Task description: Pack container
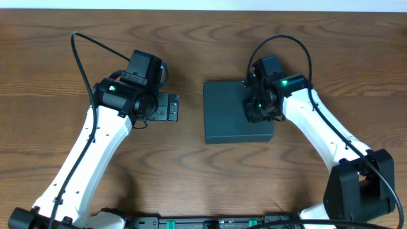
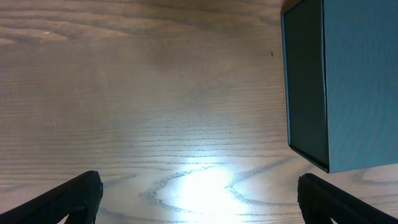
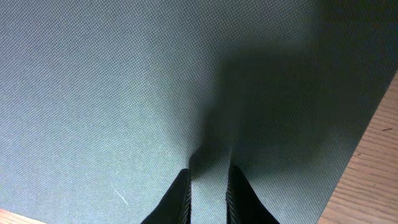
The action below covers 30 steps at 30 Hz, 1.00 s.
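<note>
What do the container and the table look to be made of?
The container: rigid board, it seems, under a matte dark teal covering, perhaps textured paper or cloth; the right wrist view shows fine woven-looking grain, no gloss. The table: wood or wood-look laminate, brown with flowing grain; smooth, slightly glossy, given the glare in the left wrist view.

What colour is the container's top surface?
The container is dark teal-grey, matte, with a fine woven texture; the right wrist view shows it best.

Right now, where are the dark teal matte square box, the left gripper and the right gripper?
dark teal matte square box (image 1: 229, 117): overhead view, lid top.
left gripper (image 2: 199, 198): left wrist view, between fingertips.
right gripper (image 3: 208, 177): right wrist view, between fingertips.
</note>
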{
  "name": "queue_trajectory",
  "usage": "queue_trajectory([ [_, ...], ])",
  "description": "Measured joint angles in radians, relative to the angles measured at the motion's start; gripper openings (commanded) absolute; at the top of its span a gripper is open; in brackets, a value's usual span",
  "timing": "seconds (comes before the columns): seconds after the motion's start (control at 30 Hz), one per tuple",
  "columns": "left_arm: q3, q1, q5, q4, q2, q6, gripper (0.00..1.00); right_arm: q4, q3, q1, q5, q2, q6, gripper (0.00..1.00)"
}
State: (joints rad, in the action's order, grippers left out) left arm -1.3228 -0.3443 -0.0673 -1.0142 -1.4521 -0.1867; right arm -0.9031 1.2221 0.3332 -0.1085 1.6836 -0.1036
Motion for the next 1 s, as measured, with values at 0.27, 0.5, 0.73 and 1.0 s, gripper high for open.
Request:
queue_trajectory([
  [0.27, 0.000, 0.000, 0.000, 0.002, 0.000, 0.000, 0.99, 0.060, 0.010, 0.000, 0.021, 0.000, -0.007, 0.99],
  [0.5, 0.000, 0.010, 0.000, 0.029, 0.000, 0.002, 0.99, 0.065, 0.127, -0.119, 0.127, 0.014, -0.007, 0.99],
  [0.73, 0.000, 0.082, 0.001, 0.054, 0.000, 0.013, 0.99, 0.052, 0.170, -0.333, 0.127, 0.013, -0.016, 0.99],
  [1.0, 0.035, 0.039, 0.022, 0.114, 0.037, 0.049, 0.99, -0.004, 0.146, -0.486, 0.068, -0.163, -0.018, 0.99],
])
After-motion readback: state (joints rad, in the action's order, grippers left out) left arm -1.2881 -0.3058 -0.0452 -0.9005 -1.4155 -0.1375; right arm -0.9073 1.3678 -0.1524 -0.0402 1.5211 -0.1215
